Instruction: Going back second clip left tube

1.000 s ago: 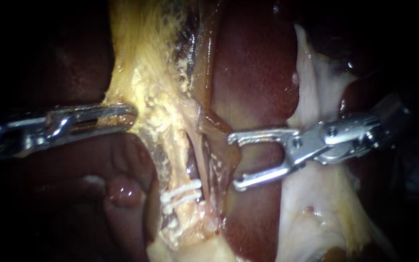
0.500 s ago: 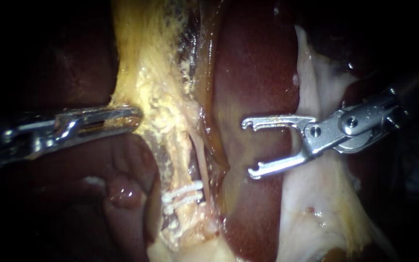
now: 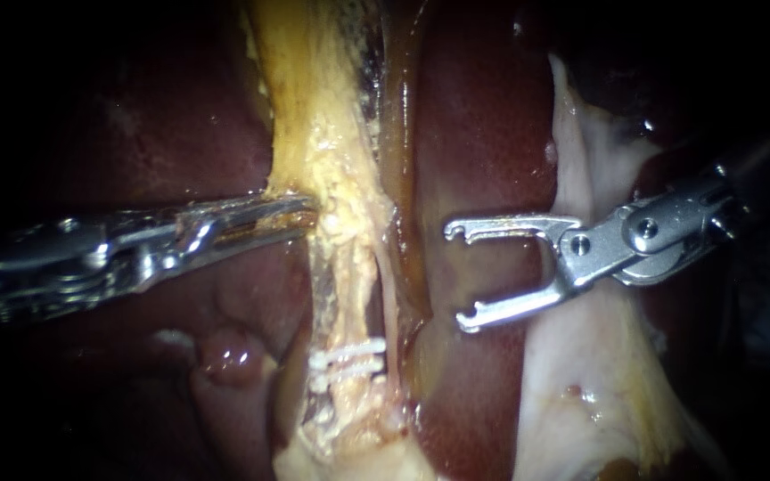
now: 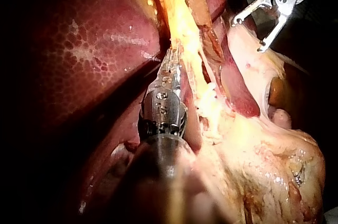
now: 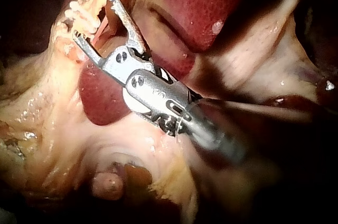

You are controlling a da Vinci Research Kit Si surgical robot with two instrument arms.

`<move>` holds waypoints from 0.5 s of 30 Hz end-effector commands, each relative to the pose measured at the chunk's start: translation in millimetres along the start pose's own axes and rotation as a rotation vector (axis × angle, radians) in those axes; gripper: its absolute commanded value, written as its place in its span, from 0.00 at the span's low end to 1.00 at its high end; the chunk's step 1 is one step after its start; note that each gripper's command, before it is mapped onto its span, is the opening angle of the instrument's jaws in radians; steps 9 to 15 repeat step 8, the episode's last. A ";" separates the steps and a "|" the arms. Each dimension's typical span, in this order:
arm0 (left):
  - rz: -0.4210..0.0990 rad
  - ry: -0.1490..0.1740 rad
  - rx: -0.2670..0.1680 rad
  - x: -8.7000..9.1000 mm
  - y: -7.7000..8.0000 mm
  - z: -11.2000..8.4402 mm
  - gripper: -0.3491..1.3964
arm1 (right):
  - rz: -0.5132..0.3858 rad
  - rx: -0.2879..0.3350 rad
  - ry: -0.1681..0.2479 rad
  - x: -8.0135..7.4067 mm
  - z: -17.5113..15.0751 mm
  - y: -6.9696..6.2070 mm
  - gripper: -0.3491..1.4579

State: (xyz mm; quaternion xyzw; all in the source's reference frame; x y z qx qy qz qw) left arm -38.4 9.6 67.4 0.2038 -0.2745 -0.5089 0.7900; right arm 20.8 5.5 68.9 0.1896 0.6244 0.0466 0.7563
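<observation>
Taking the two white clips (image 3: 347, 358) as the reference point and going left to right.

Up and to the left of the clips is the left instrument (image 3: 300, 207), coming in flat from the side. Its jaws lie pressed together on the edge of the yellow strand (image 3: 314, 107) that runs down toward the clips. As far as I can tell they've got a pinch of it from both sides and are holding it taut. The left wrist view shows the same thing, tips buried in that yellow stuff.

The clips themselves sit side by side, nearly touching, low across the left tube (image 3: 348, 285). I count two, and both look square across it, though it's too small to say whether they close all the way round.

Up and to the right of the clips, over the dark red liver (image 3: 474, 134), is the right instrument (image 3: 458, 274). Its jaws are spread wide with nothing between them: no clip loaded, and well apart from the tube. Further right of the clips is just pale tissue (image 3: 581, 383).

My read is that the clipping part is done and the second clip is on. What's left is the retreat, meaning the right instrument has to be drawn clear without snagging those open jaws on the liver.
</observation>
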 end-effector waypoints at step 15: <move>0.000 0.002 0.001 -0.1 0.1 -0.2 0.00 | 0.000 0.000 0.002 0.0 -0.1 -0.1 0.52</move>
